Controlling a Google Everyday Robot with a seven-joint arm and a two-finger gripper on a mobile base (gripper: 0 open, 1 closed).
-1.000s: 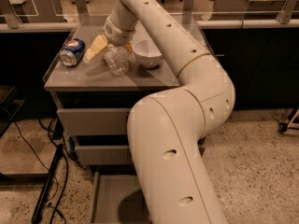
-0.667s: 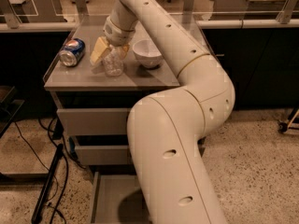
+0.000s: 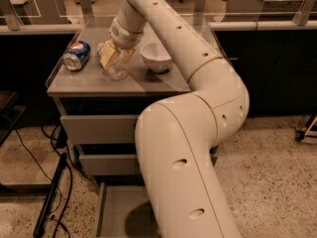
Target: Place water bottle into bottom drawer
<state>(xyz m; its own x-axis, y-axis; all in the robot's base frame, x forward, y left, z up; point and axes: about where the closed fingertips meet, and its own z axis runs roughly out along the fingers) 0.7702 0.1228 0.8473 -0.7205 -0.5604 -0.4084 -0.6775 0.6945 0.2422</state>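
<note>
Single-arm view of the cabinet with its bottom drawer [image 3: 118, 209] pulled out. The gripper [image 3: 117, 58] is over the left part of the desk [image 3: 94, 86], reaching down from the arm [image 3: 198, 83] that sweeps across the right of the picture. Its two pale yellow fingers [image 3: 105, 56] stand one on each side of the water bottle [image 3: 117, 71] and appear pressed against it, pinching it. The bottle's long axis is close to level, running from rear left to front right. Its clear body shows below the fingers, at or just above the desk surface; which of the two cannot be told. A blue Pepsi can [image 3: 77, 55] lies on its side to the left of the bottle, apart from it, and a white bowl [image 3: 156, 57] stands to the right, near but not touching. The deciding relation is vertical: the open drawer lies well below the held bottle and nearer the camera, past two shut upper drawers [image 3: 99, 129], with its grey floor partly hidden by the arm's lower link. The transfer therefore seems to call for lifting clear of the desk edge before lowering.
</note>
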